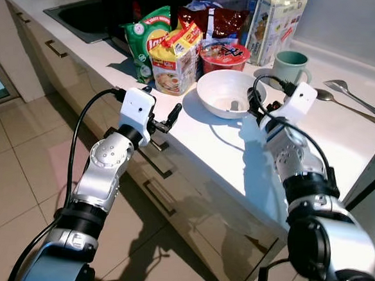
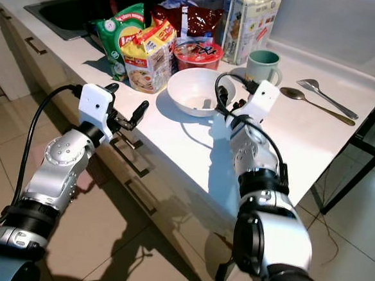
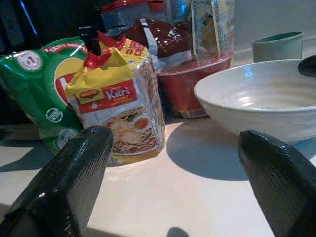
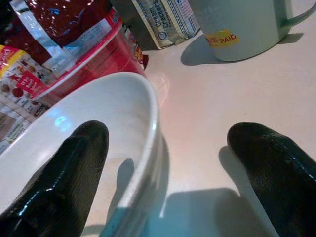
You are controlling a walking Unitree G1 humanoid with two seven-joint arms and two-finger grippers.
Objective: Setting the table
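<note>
Right, I see the right gripper [image 4: 163,173] spread wide, above the rim of the white bowl [image 1: 226,92] on the counter [image 1: 342,135], one finger over the inside. Left gripper [image 3: 173,182] also spread, at the counter edge facing the noodle packet [image 3: 118,113].

Right gripper [image 4: 163,173] spread wide, above the rim of the white bowl [image 4: 118,113]: one finger [image 4: 64,182] over the bowl at lower left of frame, the other outside over the white counter [image 4: 217,98] at lower right. Green mug [image 4: 237,24] with a "PAID" sticker, upper right. Cracker box [image 4: 163,19] top centre. Red cup [image 4: 94,54] and dark red packet [image 4: 59,15] at upper left, behind the bowl.
</note>
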